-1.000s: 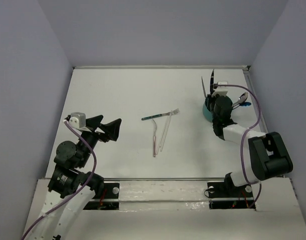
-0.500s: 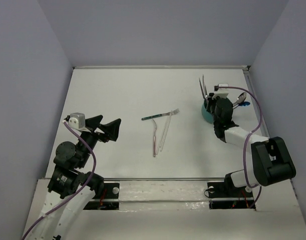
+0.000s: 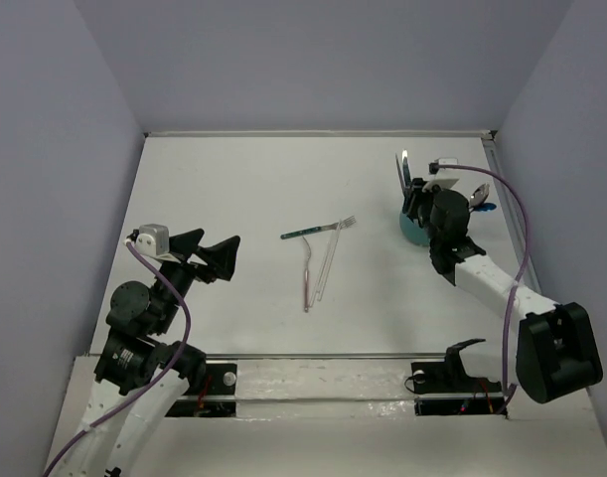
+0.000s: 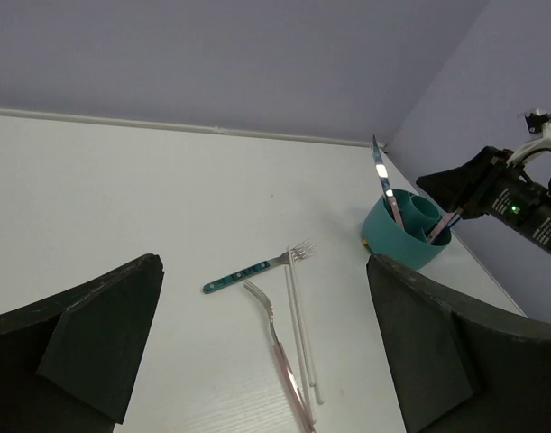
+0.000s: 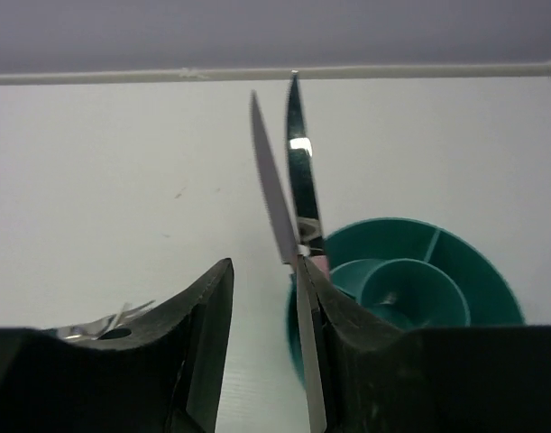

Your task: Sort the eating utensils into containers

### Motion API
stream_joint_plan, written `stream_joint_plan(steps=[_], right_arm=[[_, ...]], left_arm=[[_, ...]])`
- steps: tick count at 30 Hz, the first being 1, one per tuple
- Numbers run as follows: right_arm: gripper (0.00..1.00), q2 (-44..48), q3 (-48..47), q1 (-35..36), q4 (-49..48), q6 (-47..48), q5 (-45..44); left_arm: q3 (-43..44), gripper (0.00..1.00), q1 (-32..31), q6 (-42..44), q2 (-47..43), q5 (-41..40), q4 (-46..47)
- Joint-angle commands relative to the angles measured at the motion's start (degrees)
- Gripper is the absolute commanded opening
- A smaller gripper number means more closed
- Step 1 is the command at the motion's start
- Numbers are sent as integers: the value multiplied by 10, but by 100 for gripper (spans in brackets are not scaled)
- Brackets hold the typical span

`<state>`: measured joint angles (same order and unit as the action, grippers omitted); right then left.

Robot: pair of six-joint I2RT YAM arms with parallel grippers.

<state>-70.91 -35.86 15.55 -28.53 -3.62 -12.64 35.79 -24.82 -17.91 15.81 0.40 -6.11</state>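
Observation:
A teal cup stands at the right, with inner compartments. Two knife blades rise from its near-left rim; in the right wrist view a silver blade stands left of a darker shiny one. My right gripper is open at that rim, and the silver knife leans on its right finger, clear of the left finger. Mid-table lie a teal-handled fork, a pink-handled fork and white chopsticks. My left gripper hangs open and empty at the left.
Spoon ends stick out of the cup's far right side. Grey walls close in the white table at the back and on both sides. The right arm's purple cable loops beside the cup.
My right gripper's jaws have parted and let go of the knife, which now stands more upright in the cup. The right arm's elbow has swung out to the right. The left arm has not moved.

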Motion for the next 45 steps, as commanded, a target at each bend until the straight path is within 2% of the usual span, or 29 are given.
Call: stream_joint_plan(steps=[1,3,4,5,6,9,13,20,28,45], right_arm=[[40,11,-77,49,167,-70,84],[40,7,-96,88,225,-99,83],[40,5,-97,111,239,-107,52],[41,3,-96,156,249,-116,35],[47,-5,-97,172,269,-142,21],[49,-21,-91,222,283,-193,13],[49,-52,-90,263,282,-227,-10],[43,-149,-120,313,284,-255,-46],[40,-210,-134,318,269,-266,-49],[38,-248,-136,323,258,-275,-27]], left_arm=[[17,99,-4,5,-3,1,19],[17,99,-4,5,-1,1,17],[17,99,-4,5,0,1,17],[17,99,-4,5,1,1,17],[17,99,-4,5,1,1,17],[17,99,-4,5,4,1,17],[17,99,-4,5,8,-16,13],[17,99,-4,5,8,-18,12],[17,99,-4,5,10,-16,12],[17,99,-4,5,5,-15,13]])
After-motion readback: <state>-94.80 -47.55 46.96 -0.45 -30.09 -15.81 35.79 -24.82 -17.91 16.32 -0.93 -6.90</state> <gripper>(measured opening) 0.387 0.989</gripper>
